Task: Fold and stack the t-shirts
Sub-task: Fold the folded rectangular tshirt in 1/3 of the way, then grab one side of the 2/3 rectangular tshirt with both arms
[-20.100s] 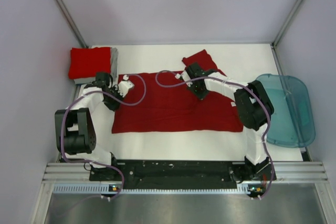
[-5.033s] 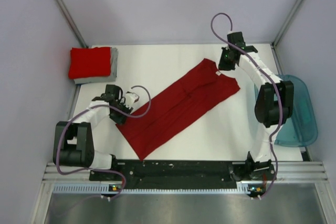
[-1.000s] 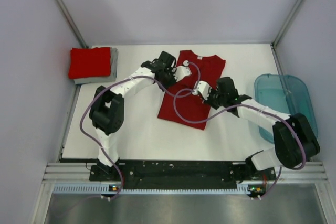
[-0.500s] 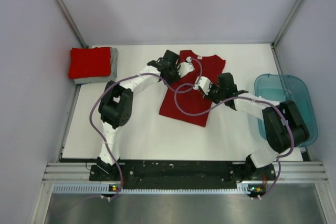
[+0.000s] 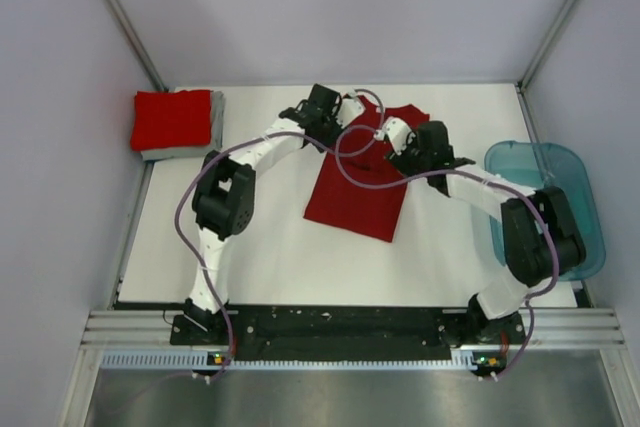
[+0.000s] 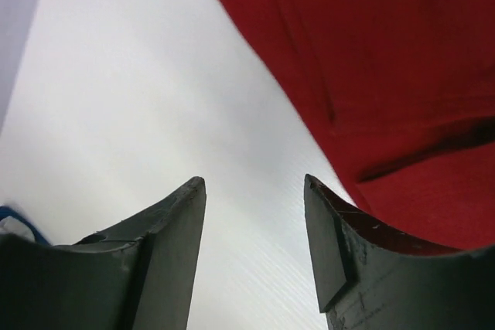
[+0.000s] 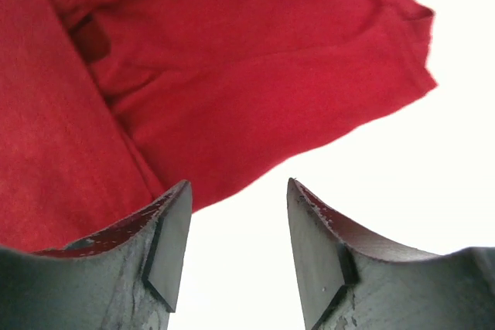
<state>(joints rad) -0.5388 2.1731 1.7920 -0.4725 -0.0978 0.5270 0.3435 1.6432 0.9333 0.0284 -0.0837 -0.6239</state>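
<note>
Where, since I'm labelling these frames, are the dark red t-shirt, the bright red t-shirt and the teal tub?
dark red t-shirt (image 5: 356,205), top external view, lower body panel.
bright red t-shirt (image 5: 170,119), top external view, middle of folded top.
teal tub (image 5: 562,161), top external view, bare floor near far rim.

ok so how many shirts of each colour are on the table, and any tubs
dark red t-shirt: 1
bright red t-shirt: 1
grey t-shirt: 1
teal tub: 1
total: 4
</note>
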